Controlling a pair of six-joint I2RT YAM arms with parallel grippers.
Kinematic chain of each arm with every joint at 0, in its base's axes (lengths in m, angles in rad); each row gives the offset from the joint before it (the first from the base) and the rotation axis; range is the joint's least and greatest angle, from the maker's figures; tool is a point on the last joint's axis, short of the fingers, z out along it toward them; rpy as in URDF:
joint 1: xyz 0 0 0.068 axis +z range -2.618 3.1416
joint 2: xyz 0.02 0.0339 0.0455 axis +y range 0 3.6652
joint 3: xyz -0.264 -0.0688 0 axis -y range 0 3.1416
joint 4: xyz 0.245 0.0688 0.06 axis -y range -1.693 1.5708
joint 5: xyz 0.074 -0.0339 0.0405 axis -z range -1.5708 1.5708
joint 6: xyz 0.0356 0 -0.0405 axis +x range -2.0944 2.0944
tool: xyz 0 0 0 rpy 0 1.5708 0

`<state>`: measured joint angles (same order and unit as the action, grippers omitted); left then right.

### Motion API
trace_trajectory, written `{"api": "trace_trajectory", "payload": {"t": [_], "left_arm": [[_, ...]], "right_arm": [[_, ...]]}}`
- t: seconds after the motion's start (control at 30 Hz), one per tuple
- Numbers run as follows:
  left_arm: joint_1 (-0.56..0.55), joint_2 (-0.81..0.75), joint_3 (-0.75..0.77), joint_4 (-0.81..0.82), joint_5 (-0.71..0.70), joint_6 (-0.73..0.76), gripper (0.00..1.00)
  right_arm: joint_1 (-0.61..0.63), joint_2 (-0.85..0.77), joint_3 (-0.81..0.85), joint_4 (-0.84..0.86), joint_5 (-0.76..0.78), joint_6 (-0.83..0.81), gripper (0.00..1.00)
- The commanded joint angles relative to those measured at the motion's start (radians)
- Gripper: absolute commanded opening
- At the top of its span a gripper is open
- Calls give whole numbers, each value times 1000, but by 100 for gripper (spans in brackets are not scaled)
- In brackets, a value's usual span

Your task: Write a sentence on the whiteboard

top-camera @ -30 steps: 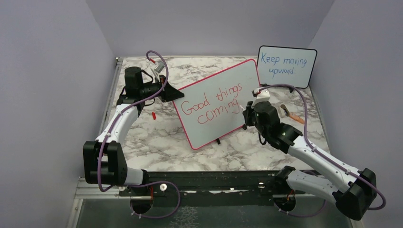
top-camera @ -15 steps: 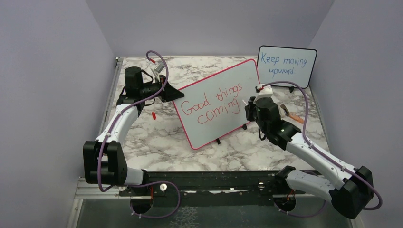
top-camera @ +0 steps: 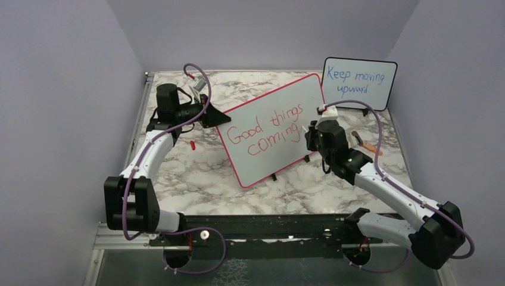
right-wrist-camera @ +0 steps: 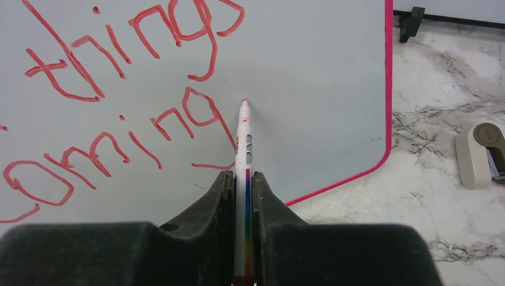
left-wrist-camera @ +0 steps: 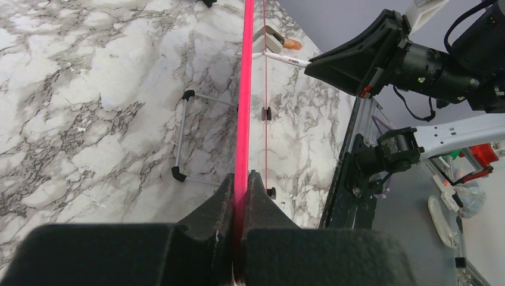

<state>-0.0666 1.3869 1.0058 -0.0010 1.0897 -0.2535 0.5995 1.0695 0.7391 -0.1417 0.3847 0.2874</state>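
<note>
The whiteboard stands tilted on its black feet in the middle of the marble tabletop. The sentence "Good things coming" runs across it in two red lines. The left gripper is clamped on the board's pink frame at its left edge. The right gripper pinches a white marker, its tip just right of the final "g" (contact with the surface unclear). A smaller black-framed board stands far right.
</note>
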Motion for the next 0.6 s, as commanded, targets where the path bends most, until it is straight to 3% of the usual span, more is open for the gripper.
{"api": "trace_trajectory", "payload": {"t": [0.0, 0.47, 0.57], "left_arm": [[-18, 48, -26, -89, -115, 89, 0], [-18, 47, -16, -93, -114, 79, 0], [-18, 34, -14, -94, -119, 79, 5]], "right_arm": [[-15, 28, 4, 41, -36, 0, 1], [-16, -147, 39, -123, -23, -11, 1], [-15, -201, 52, -176, -15, -11, 1]]}}
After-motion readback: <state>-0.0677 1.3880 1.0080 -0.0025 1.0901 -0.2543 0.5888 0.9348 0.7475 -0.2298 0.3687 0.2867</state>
